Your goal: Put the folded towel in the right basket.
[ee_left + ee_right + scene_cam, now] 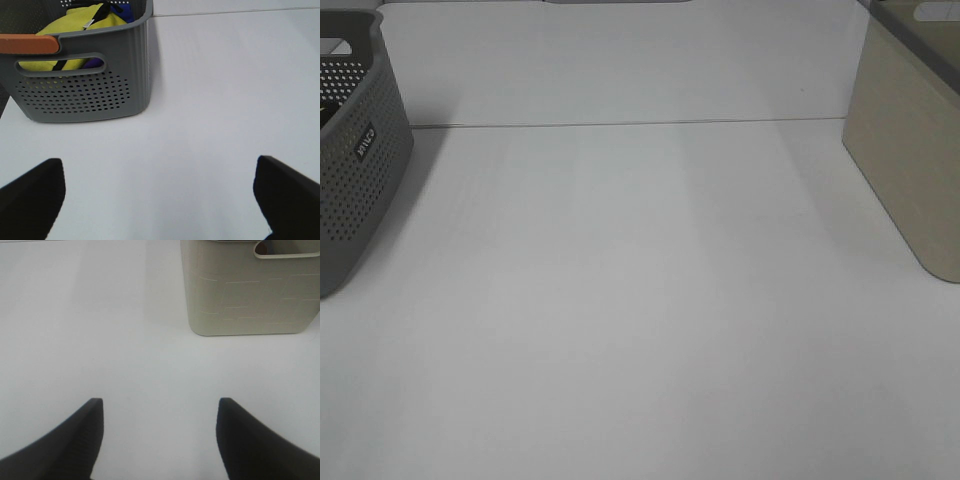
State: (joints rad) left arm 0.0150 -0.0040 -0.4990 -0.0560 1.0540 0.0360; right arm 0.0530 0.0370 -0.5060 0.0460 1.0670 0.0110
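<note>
beige basket [910, 150] | upright | table's right edge | solid-walled

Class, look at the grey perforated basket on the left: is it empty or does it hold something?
Not empty. The left wrist view shows yellow cloth and something blue inside the grey basket, visible over the rim and through the handle slot.

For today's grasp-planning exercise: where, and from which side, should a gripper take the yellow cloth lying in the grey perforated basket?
Probably from above, through the open top, since the walls of the grey basket block any sideways approach. Pinch the yellow cloth at its raised hump, where it bulges highest near the rim. The left gripper faces it with jaws open.
</note>
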